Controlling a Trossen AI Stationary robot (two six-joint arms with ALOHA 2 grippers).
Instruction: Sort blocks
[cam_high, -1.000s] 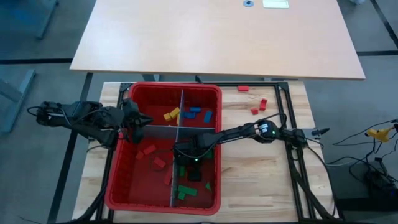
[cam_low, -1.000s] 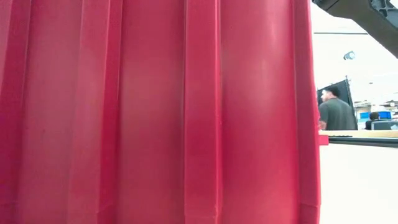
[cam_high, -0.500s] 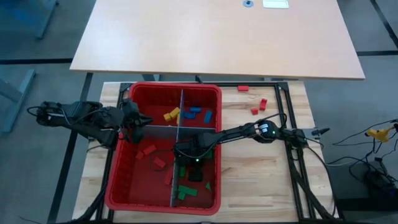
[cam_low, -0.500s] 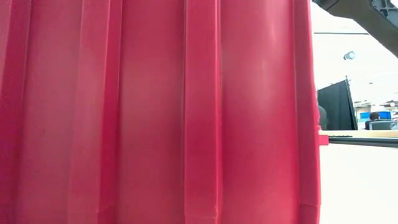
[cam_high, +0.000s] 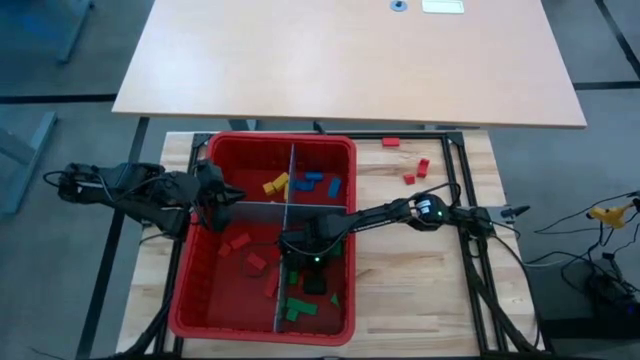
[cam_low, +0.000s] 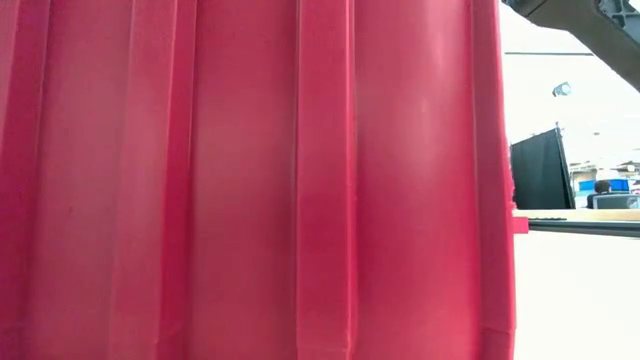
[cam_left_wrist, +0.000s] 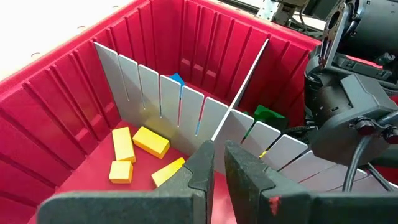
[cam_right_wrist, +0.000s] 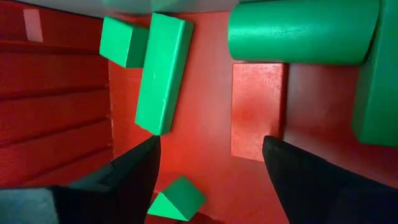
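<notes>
we have the right hand (cam_high: 305, 268) down inside the green compartment of the red bin (cam_high: 262, 143), its fingers (cam_right_wrist: 130, 171) spread apart with nothing between them, and directly below the gap lies a red block (cam_right_wrist: 258, 109) that does not belong among the green blocks (cam_right_wrist: 160, 68). we judge the step in hand is to pick that stray red one out. to do it well we should lower straight down with the jaws straddling its narrow width, keep clear of the long green brick just beside one finger and the green cylinder (cam_right_wrist: 301, 30) near the other, and close only once the tips reach the bin floor, since the piece lies flat and may slide. after that we lift above the grey divider (cam_high: 283, 209) before carrying it across to the compartment holding the red blocks (cam_high: 243, 250). the left hand (cam_left_wrist: 216, 163) waits over the yellow blocks (cam_left_wrist: 149, 141) corner with its fingers nearly together and empty. blue blocks (cam_high: 322, 182) sit in the far right compartment, and a few loose red blocks (cam_high: 412, 170) lie on the table (cam_high: 420, 290) outside the bin, not yet sorted.
</notes>
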